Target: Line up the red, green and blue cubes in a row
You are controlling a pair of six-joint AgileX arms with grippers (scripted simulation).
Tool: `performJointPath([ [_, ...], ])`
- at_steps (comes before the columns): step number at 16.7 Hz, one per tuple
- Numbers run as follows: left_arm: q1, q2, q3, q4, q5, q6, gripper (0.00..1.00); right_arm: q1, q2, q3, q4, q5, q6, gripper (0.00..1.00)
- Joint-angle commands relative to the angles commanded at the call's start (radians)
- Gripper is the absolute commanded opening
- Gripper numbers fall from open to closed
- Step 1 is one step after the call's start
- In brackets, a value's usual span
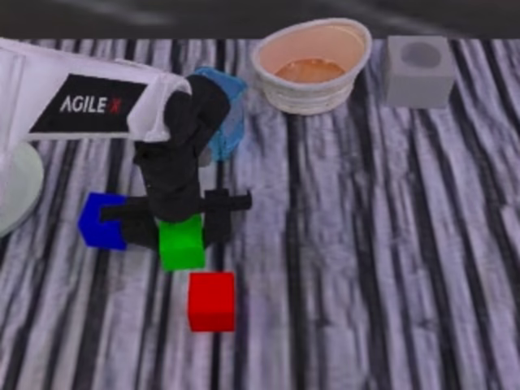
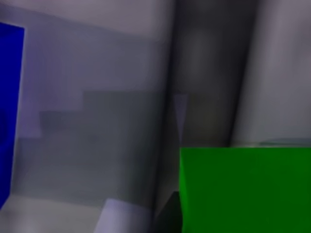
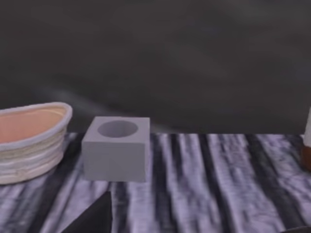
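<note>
Fingers of the left tool [image 1: 180,221] straddle the green cube [image 1: 181,243], grip not discernible, beside the blue cube [image 1: 103,219].

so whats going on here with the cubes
The left arm is reaching over the left side of the table, its left gripper down at the green cube. Whether it grips the cube cannot be told. The blue cube sits just to the left of the green one and the red cube nearer the front, to its right, so the three form a rough diagonal. The right arm is out of the top view.
</note>
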Motion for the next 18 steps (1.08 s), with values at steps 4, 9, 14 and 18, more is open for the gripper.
performJointPath([
  [4,0.0,-0.008,0.014,-0.018,0.0,0.001,0.0,0.0,0.0,0.0,0.0,0.0,0.0,1.0],
  [9,0.014,-0.076,0.106,-0.189,-0.001,-0.002,0.0,0.0,0.0,0.0,0.0,0.0,0.0,1.0],
  [14,0.019,-0.105,0.137,-0.24,-0.001,-0.001,0.0,0.0,0.0,0.0,0.0,0.0,0.0,1.0],
  [18,-0.025,-0.098,0.147,-0.248,-0.001,-0.028,0.0,0.0,0.0,0.0,0.0,0.0,0.0,1.0],
])
